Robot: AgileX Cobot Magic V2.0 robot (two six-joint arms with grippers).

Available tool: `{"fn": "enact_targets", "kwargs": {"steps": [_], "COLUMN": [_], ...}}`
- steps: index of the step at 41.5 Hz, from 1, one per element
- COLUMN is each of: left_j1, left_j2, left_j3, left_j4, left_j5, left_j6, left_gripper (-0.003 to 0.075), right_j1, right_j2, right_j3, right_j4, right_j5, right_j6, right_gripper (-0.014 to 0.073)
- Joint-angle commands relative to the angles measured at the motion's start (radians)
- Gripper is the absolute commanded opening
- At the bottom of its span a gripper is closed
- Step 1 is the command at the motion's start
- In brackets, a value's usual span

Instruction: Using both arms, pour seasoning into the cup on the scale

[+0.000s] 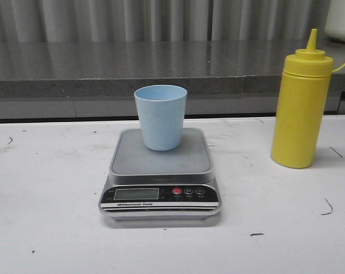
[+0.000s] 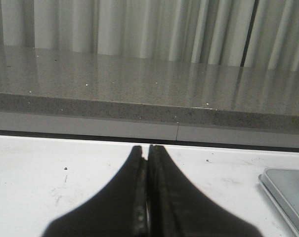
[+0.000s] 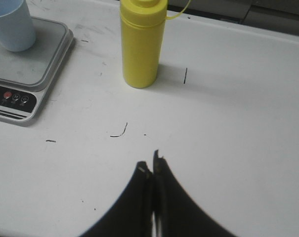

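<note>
Above a scuffed white table (image 1: pixel 47 228) before a grey stone ledge (image 1: pixel 104 63) and pale curtain (image 1: pixel 161 17), both grippers, left (image 2: pixel 148 148) and right (image 3: pixel 150 165), hover with jaws pressed together, empty.

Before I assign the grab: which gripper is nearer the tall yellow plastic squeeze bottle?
Right. The right gripper faces the tall yellow plastic squeeze bottle across bare table; the left gripper sees only the scale's edge, no bottle.

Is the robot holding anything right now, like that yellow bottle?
Nothing is held. Both end effectors, left and right, are shut on nothing; the yellow bottle stands untouched on the table.
</note>
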Motion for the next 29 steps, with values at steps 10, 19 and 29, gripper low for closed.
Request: {"fn": "enact_targets", "kwargs": {"steps": [10,19,29], "left_j1": [0.0,0.0,0.0], "left_j2": [-0.018,-0.018,-0.018], "left_j3": [0.024,0.024,0.024], "left_j4": [-0.003,-0.003,-0.003], "left_j5": [-0.086,-0.086,-0.086], "left_j6": [-0.005,-0.005,-0.005], "left_gripper": [-0.002,-0.002,-0.002], "right_j1": [-0.078,-0.128,-0.157], "right_j2": [-0.127,-0.349,-0.522], "right_j3": [0.126,0.449,0.7], "right_j4": [-0.04,-0.035,0.02], "right_j5": [-0.177,-0.546,-0.815], "right_j6": [-0.01,-0.009,0.0], "right_gripper": [-0.0068,-0.0068,-0.0068]}}
